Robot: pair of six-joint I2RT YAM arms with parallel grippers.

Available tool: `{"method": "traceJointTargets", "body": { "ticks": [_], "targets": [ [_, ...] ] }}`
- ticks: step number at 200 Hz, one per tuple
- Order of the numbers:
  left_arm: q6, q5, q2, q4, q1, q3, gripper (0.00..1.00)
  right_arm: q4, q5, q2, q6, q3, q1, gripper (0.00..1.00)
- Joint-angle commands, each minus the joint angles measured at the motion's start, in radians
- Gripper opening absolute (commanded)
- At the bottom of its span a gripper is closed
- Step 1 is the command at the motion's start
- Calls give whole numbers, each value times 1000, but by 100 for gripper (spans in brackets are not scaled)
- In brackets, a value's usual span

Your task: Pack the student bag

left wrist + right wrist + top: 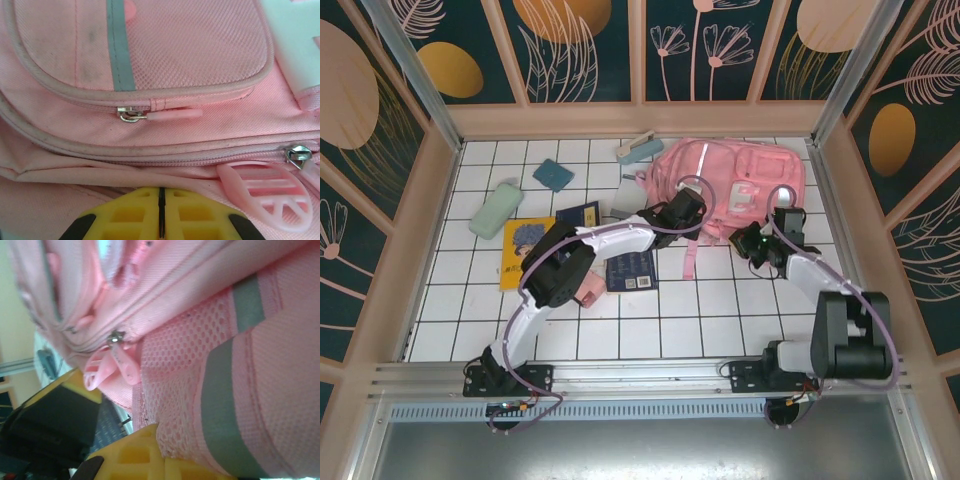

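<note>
We saw the white tiled worktop (700, 310) with the pink student bag (730, 190) lying flat at its far right, near the back wall. The left pincer (161, 195) was almost closed at the bag's near edge, its yellow fingers (130, 215) nearly meeting just below the front pocket (150, 45). We could not tell whether fabric was caught. The right pincer (786, 216) was closed, against the bag's mesh pocket (185, 365). A round pink zipper pull (272, 195) lay beside the left pincer.
</note>
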Motion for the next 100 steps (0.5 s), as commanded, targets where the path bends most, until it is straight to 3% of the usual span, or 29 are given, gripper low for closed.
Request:
{"method": "traceJointTargets", "body": {
  "ticks": [1,63,100],
  "targets": [
    [4,-28,96,-20,11,105,11,58,5,104,-43,51,-21,0],
    [26,-24,203,-62,35,224,11,28,69,304,-128,193,-66,0],
    [50,119,95,23,32,110,14,32,63,333,-134,210,-67,0]
  ]
}}
